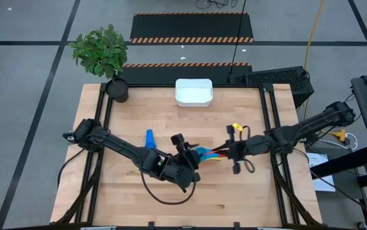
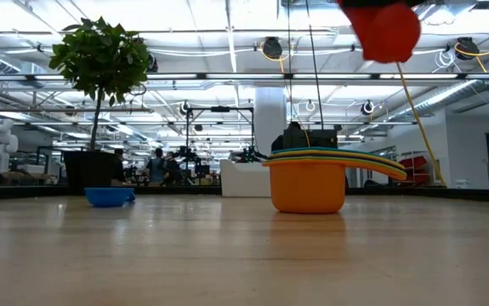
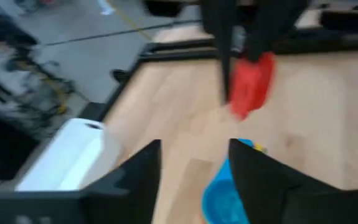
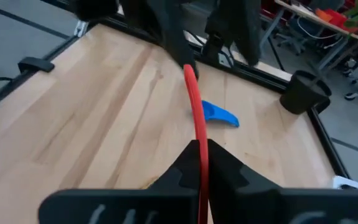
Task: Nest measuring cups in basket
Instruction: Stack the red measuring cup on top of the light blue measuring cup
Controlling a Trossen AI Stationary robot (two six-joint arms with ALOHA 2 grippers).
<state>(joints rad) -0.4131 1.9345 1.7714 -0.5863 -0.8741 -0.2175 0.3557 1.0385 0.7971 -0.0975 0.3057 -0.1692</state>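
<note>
Right gripper pinches the red cup by its handle edge; it could twist loose above the orange-bottomed stack, left gripper spread open at its 9 o'clock

A light wooden table bordered by a dark frame is seen filling the middle of the high view. At its upper edge a white basket is set, and at the upper left corner a dark pot holding a green plant. Left of centre a lone blue cup is found — apart from a nested stack of cups near the centre.
</note>
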